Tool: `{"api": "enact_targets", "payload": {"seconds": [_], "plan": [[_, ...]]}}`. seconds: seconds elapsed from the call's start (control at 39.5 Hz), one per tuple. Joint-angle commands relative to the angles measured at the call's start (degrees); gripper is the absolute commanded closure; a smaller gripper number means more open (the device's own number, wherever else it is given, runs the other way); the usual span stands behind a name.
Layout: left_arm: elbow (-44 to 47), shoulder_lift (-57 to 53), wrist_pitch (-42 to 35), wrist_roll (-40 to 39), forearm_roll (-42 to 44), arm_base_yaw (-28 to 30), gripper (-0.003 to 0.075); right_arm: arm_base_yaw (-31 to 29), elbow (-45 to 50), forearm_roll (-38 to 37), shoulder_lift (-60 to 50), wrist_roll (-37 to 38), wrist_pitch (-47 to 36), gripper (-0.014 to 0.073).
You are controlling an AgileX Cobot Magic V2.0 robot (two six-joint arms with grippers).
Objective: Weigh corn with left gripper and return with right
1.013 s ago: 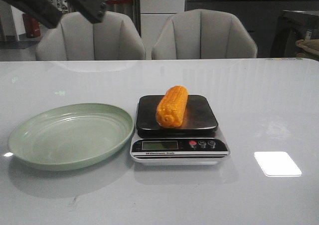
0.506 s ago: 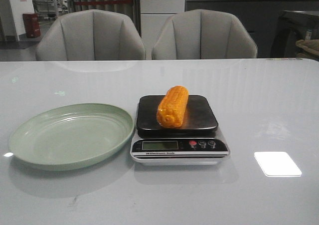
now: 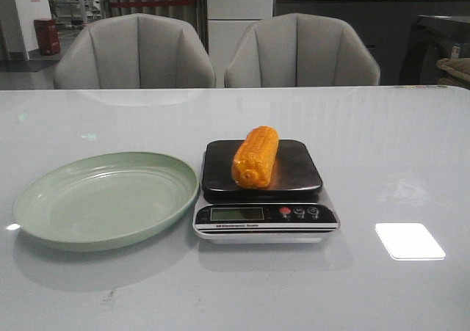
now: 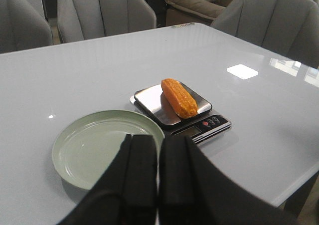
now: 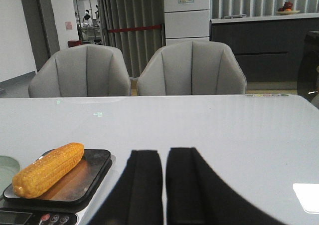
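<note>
The orange-yellow corn lies lengthwise on the dark platform of the kitchen scale at the table's middle. No gripper touches it. It also shows in the left wrist view and the right wrist view. Neither gripper shows in the front view. My left gripper is shut and empty, held high and back from the near rim of the pale green plate. My right gripper is part open and empty, to the right of the scale and apart from it.
The pale green plate sits empty just left of the scale, nearly touching it. Two grey chairs stand behind the table's far edge. A bright light patch reflects on the table at the right.
The left arm, seen at the top left of the front view one second ago, has left that view. The corn, scale and plate have not moved.
</note>
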Motion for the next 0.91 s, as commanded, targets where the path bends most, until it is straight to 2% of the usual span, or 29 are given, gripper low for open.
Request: {"api": "enact_targets", "payload": {"seconds": [0.0, 0.23, 0.35, 0.66, 0.73, 0.81, 0.89], "plan": [[-1.22, 0.14, -3.77, -0.02, 0.41, 0.01, 0.0598, -0.21, -4.22, 0.15, 3.83, 0.87, -2.78, 0.0399], [-1.22, 0.14, -3.77, -0.02, 0.41, 0.01, 0.0598, -0.21, -20.14, 0.15, 18.31, 0.87, 12.59, 0.0399], [-1.22, 0.14, -3.77, -0.02, 0.41, 0.01, 0.0598, -0.21, -26.03, 0.15, 24.73, 0.87, 20.48, 0.0399], [-1.22, 0.14, -3.77, -0.02, 0.41, 0.01, 0.0598, -0.21, -26.6, 1.29, 30.12, 0.87, 19.76, 0.0399], [-1.22, 0.14, -3.77, -0.02, 0.41, 0.01, 0.0598, -0.17, -26.86, 1.81, 31.24, 0.87, 17.45, 0.0391], [-1.22, 0.14, -3.77, -0.02, 0.41, 0.01, 0.0598, 0.28, -28.42, 3.29, 33.68, 0.87, 17.23, 0.0323], [-1.22, 0.14, -3.77, -0.02, 0.41, -0.09, 0.0598, 1.29, -31.22, 3.73, 36.96, 0.87, 18.05, 0.0192]]}}
